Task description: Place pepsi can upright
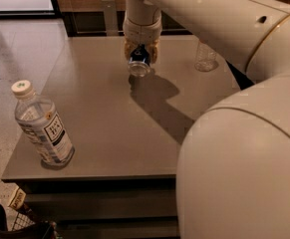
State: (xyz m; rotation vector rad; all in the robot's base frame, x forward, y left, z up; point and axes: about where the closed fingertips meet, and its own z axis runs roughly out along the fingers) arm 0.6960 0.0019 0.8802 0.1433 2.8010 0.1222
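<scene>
Camera view: the one view there is; all lines below are read from it.
Gripper (141, 54): at the far middle of the table (109, 133), hanging from the arm (209, 14) and pointing down.
Claw state: closed onto the can (139, 63), with a yellowish pad (129, 50) on each side of the blue wall.
Can position: between the pads and tilted, its silver end turned toward the camera, so it is not upright. Its lower edge is clear of the table.
Shadow (154, 96): falls on the table just in front of the can.
Bottle (42, 126): upright near the front left edge, well apart from the can.
Clear container (205, 56): upright at the far right, apart from the can.
Weight, judged: light, and likely empty or close to it.
Wall, judged: thin aluminium that dents under a hard squeeze.
Surface, judged: smooth and slick, so it may turn within the pads.
Best hold, judged: across the middle of the wall, the ends left free.
Setting down, judged: the flat silver end should meet the table squarely, or the can will tip.
</scene>
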